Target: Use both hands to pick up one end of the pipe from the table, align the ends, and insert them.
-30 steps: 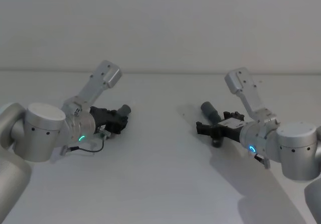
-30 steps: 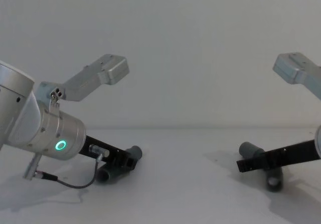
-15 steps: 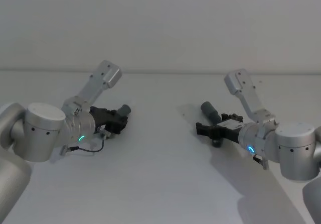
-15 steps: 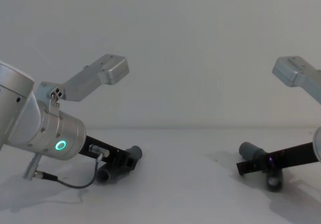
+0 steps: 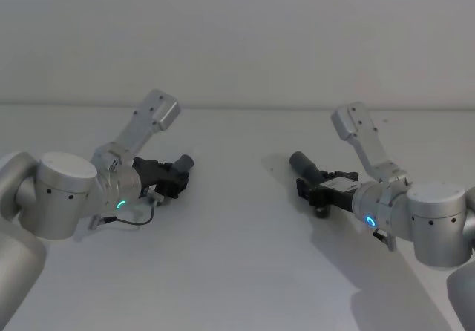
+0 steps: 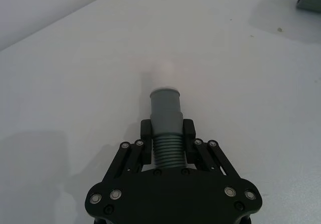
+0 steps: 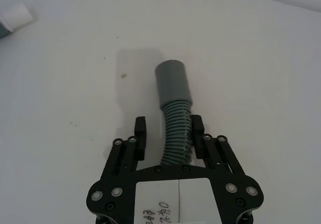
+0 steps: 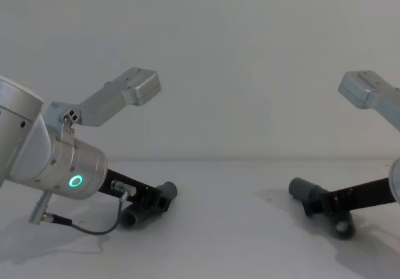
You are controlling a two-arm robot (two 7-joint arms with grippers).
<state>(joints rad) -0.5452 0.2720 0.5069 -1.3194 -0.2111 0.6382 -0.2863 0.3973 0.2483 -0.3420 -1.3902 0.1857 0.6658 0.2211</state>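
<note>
Only writing I can spot is a white label (image 7: 173,196) on the back of the right gripper (image 7: 168,131). It has a handwritten scrawl, cut off at the edge, and I can't read it.

That gripper sits low on the right side of the table (image 5: 237,271). Its fingers are apart, straddling the ribbed body of the plain-sleeve hose piece (image 7: 173,91), one finger against the ribs and a gap at the other.

Well apart on the left, the left gripper (image 6: 167,133) is clamped on the ribs of the white-tipped hose piece (image 6: 165,108). Both cuffs angle toward the far middle. A thin cable (image 8: 81,227) loops under the left wrist, near its green ring light (image 8: 75,181).
</note>
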